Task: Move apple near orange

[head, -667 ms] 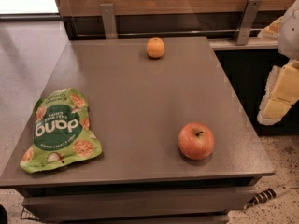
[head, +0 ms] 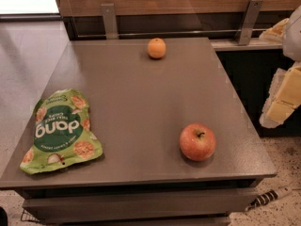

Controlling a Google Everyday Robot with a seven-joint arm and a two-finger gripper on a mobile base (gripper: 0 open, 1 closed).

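Observation:
The red apple, with a yellowish blush and a short dark stem, sits on the grey table near its front right corner. The small orange sits at the table's far edge, around the middle, well apart from the apple. My gripper shows as cream-coloured parts at the right edge of the view, off the table's right side and above the floor. It holds nothing that I can see and is to the right of the apple and a little farther back.
A green snack bag lies flat at the table's front left. A wooden wall panel with two metal brackets runs behind the table. A dark cabinet stands to the right. A cable lies on the floor at the front right.

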